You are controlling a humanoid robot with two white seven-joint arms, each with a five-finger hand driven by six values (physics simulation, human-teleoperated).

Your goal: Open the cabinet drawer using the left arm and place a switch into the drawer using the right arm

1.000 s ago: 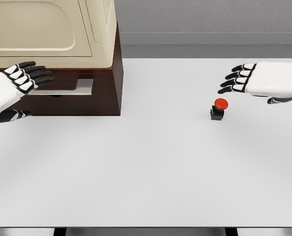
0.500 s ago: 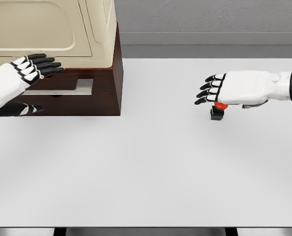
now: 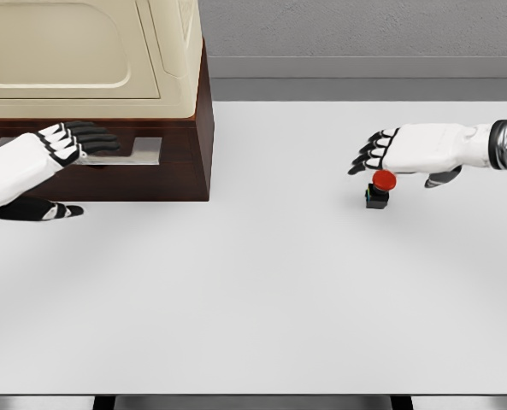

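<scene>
Switch (image 3: 377,190) sits on the table (image 3: 262,282) right under my right hand (image 3: 407,150), fingers loosely curled, holding nothing. My left hand (image 3: 39,158) has its fingers (image 3: 91,137) draped over the drawer handle (image 3: 120,152), drawer (image 3: 176,162) shut.

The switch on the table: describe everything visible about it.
The switch is a small push button: a round red cap on a dark boxy base with a hint of green at its side. It stands upright on the white table, right of centre. The right hand hovers just behind it, fingers relaxed; contact cannot be confirmed.
</scene>
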